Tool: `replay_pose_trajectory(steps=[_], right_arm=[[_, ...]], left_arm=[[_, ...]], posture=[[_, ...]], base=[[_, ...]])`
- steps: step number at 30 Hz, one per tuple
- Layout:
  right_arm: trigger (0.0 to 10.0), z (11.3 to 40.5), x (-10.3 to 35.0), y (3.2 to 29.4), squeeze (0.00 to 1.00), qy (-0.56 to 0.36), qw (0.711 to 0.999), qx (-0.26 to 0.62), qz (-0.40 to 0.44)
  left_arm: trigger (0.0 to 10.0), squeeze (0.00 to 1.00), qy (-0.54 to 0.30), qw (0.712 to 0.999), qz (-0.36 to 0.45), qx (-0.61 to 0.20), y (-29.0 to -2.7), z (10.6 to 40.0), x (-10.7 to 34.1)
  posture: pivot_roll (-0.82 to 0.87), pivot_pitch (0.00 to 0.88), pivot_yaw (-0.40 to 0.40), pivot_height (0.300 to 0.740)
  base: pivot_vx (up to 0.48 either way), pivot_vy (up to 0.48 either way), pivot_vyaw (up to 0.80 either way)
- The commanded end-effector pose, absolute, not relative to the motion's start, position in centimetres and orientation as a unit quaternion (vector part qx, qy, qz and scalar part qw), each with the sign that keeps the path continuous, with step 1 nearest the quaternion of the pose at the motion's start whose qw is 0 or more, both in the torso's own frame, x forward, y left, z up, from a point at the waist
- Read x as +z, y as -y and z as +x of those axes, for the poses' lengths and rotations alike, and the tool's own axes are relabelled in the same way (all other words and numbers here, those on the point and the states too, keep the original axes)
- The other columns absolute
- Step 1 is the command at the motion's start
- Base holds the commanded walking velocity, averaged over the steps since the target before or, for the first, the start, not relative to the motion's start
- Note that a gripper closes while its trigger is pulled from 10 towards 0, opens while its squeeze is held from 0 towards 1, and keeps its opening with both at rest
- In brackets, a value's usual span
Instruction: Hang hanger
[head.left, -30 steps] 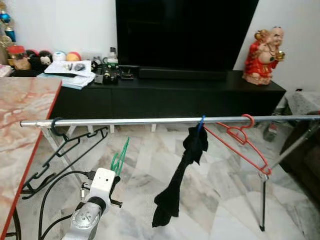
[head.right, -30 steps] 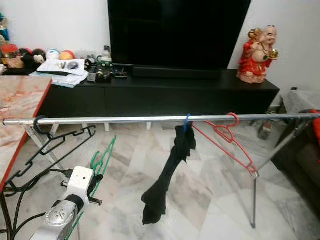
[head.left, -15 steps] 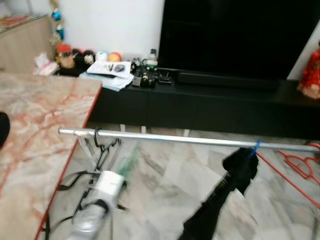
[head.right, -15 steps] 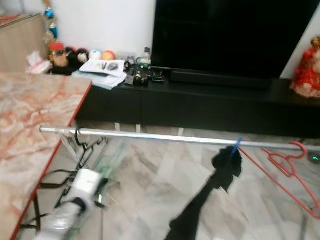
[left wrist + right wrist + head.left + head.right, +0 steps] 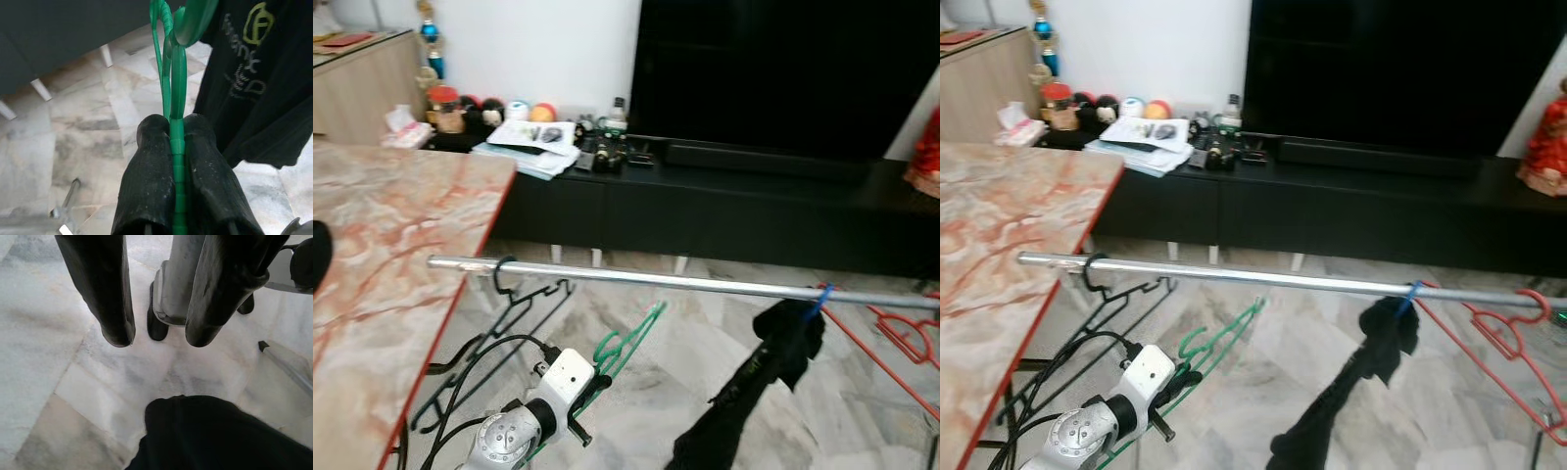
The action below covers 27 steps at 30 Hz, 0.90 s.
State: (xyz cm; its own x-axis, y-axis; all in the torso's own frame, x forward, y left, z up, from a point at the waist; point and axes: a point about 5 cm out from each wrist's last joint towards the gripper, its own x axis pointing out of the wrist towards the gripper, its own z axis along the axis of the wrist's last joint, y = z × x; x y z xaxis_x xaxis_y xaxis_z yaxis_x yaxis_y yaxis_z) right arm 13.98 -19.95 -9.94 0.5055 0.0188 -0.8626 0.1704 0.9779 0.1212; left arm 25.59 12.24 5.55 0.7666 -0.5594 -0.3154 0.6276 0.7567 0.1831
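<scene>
My left gripper (image 5: 172,147) is pinched tight on the green hanger (image 5: 625,338), held below the silver rail (image 5: 1234,277), hook aimed at the bare stretch between the black hanger (image 5: 499,313) and the black garment (image 5: 759,387). I'd lift the hook above the rail, then lower. My right gripper (image 5: 156,335) hangs idle, its 2 fingers apart.

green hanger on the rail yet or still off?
Off. The green hanger sits below the rail, clamped in the left gripper.
</scene>
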Motion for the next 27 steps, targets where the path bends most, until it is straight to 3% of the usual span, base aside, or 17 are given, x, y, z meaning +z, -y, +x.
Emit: replay_pose_trajectory(steps=[1,8,18,27], right_arm=[[10.0,14.1,-9.8,20.4,0.0,-0.496,0.863,-0.044,0.087],[10.0,14.1,-9.8,20.4,0.0,-0.496,0.863,-0.042,0.087],[10.0,14.2,-9.8,20.4,0.0,-0.497,0.863,-0.037,0.083],[10.0,14.4,-9.8,20.2,0.0,-0.495,0.864,-0.036,0.084]], left_arm=[[10.0,0.0,-0.108,0.925,0.147,-0.332,-11.6,25.7,6.1],[10.0,0.0,-0.105,0.924,0.147,-0.337,-11.3,25.7,6.2],[10.0,0.0,-0.109,0.919,0.15,-0.348,-11.0,26.0,6.3],[10.0,0.0,-0.099,0.926,0.171,-0.321,-10.3,28.7,7.3]], posture=[[0.17,0.0,-0.078,0.74],[0.17,0.0,-0.078,0.74],[0.18,0.0,-0.083,0.74],[0.17,0.0,-0.093,0.74]], base=[[0.0,-0.469,0.0],[0.0,-0.458,0.0],[0.0,0.0,0.0],[0.0,0.0,0.0]])
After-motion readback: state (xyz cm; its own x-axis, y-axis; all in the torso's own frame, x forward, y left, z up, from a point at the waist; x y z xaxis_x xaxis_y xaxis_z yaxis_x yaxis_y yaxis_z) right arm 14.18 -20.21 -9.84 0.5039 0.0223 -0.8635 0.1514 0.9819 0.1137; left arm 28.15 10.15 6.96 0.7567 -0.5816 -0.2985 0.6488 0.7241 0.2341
